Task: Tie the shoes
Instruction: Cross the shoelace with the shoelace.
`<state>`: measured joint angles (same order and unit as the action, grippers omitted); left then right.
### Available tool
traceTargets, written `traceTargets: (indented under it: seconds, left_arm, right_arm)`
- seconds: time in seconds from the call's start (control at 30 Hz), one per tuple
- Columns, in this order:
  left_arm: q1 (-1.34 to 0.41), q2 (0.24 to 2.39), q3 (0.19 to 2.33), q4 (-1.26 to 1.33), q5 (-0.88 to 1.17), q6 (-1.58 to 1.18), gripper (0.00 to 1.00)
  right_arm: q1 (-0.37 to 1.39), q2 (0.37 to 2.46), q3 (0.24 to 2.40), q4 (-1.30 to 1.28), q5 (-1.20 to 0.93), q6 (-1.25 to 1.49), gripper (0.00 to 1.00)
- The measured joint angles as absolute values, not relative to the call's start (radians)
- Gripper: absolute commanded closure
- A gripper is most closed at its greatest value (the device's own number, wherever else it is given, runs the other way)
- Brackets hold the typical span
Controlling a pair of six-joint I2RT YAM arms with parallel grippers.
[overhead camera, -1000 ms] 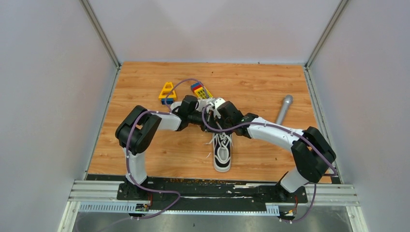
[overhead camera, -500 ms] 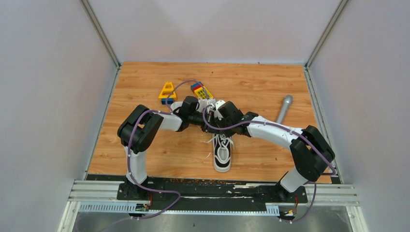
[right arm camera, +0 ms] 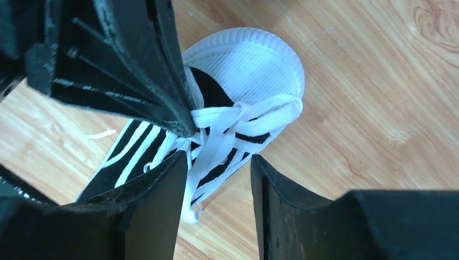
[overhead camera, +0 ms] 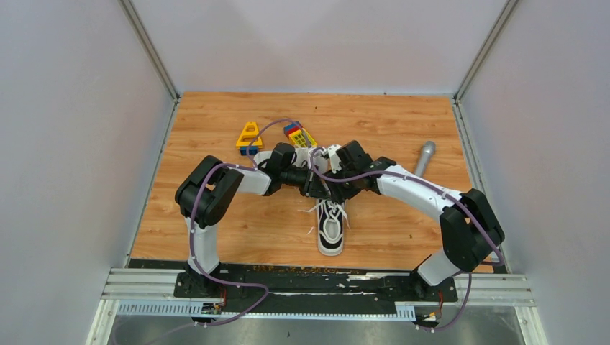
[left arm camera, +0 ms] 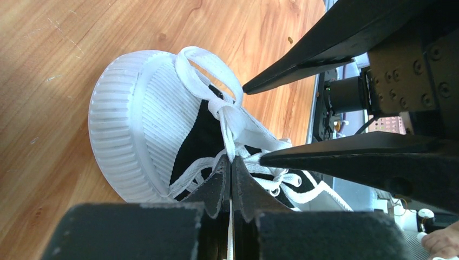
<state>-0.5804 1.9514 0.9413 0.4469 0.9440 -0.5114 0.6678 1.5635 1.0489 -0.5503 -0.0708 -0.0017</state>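
Currently mid-knot: left gripper (left arm camera: pixel 231 172) pinched on lace (left arm camera: pixel 226 132) over shoe (left arm camera: pixel 135 119); right gripper (right arm camera: pixel 219 179) jaws wide. Next, likely: right closes on loop (right arm camera: pixel 238 114).

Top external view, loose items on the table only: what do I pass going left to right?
yellow triangular block → multicoloured block → black-and-white shoe → grey metal cylinder
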Motion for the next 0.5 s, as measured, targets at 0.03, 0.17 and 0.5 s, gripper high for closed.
traceTargets:
  seconds: [0.03,0.17,0.5]
  left_arm:
    - [-0.58,1.951,0.941,0.447,0.944,-0.511,1.0]
    - [-0.58,1.952,0.942,0.447,0.944,-0.511,1.0]
    - [-0.58,1.953,0.947,0.446,0.945,-0.51,1.0]
  right_arm:
    - [0.657,1.556,1.05,-0.559,-0.096,-0.009,0.51]
    - [0.601,1.533,1.068,-0.578,-0.186,-0.038,0.51]
    - [0.47,1.557,1.12,-0.581,-0.376,-0.127,0.7]
